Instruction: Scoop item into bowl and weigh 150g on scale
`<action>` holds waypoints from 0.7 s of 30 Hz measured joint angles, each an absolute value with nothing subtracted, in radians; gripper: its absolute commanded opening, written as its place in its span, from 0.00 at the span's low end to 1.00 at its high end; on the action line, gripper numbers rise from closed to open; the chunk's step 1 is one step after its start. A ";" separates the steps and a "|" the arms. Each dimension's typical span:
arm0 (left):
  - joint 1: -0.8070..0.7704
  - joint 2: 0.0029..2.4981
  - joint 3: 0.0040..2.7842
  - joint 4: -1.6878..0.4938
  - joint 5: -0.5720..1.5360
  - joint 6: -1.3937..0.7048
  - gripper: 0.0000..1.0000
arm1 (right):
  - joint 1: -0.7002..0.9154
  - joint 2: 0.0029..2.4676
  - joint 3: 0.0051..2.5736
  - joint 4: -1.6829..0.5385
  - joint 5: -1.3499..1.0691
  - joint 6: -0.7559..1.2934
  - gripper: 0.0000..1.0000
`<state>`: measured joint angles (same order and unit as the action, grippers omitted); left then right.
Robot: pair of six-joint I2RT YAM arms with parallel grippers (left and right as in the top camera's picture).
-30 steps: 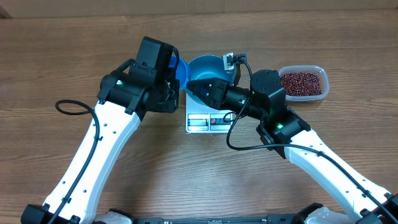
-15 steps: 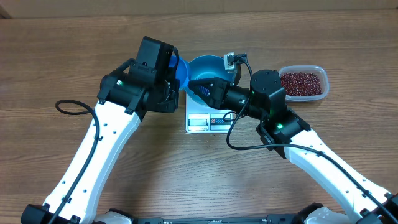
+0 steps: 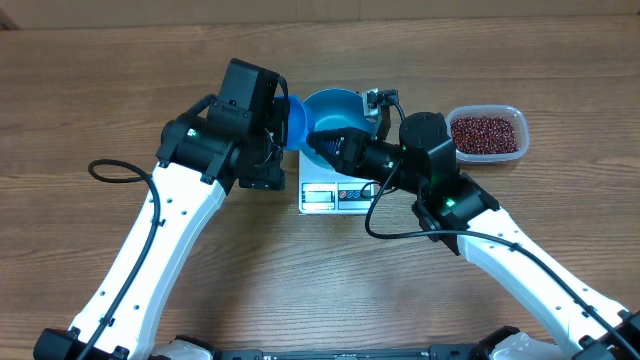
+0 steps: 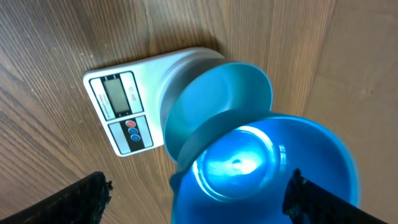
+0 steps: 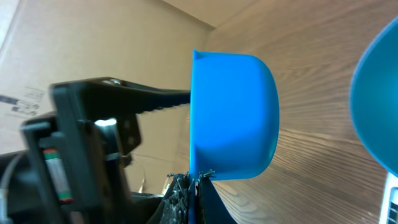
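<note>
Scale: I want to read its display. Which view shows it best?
Left wrist: the scale shows its display panel whole, uncovered. Overhead shows its front strip small, the right arm over the rest. Right wrist: no clear sight.

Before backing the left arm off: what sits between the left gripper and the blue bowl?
The blue scoop, pinched by the right gripper, sits between the open left gripper and the bowl on the scale. Overhead and left wrist views show it.

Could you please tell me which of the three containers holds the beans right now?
The clear plastic tub on the right, full of red-brown beans; the blue bowl on the scale and the blue scoop look empty.
</note>
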<state>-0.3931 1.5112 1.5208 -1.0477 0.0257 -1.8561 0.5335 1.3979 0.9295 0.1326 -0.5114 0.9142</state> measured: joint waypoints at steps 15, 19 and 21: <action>-0.391 1.511 1.521 -1.040 -0.020 -1.483 0.99 | 0.274 1.377 0.929 -0.118 -0.551 0.767 0.04; -0.390 1.511 1.521 -1.032 -0.021 -1.335 1.00 | 0.199 1.294 0.929 -0.236 -0.552 0.713 0.04; -0.390 1.511 1.521 -1.032 -0.022 -1.253 0.99 | 0.163 1.240 0.929 -0.278 -0.545 0.694 0.04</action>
